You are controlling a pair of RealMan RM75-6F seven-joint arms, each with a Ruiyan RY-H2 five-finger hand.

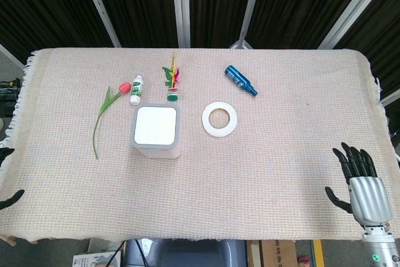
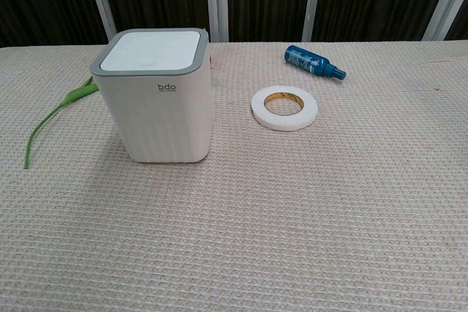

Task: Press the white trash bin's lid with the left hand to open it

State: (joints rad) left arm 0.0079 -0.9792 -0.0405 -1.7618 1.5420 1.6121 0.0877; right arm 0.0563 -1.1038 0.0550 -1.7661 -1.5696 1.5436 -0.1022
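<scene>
Left hand (image 1: 7,179) is seen only as dark fingertips at the woven tabletop (image 1: 281,173) edge, grip unreadable; right hand (image 1: 359,182) is spread, empty. Boxy white bin (image 2: 161,100), grey-rimmed lid (image 2: 151,51) closed.

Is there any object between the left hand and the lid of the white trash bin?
Nothing visible blocks it. The left hand sits at the table's left edge, only fingertips showing. The tulip lies left of the white trash bin, low on the cloth, well below the lid.

Dark slatted wall (image 1: 281,1) behind cloth-covered table (image 1: 281,173)
</scene>
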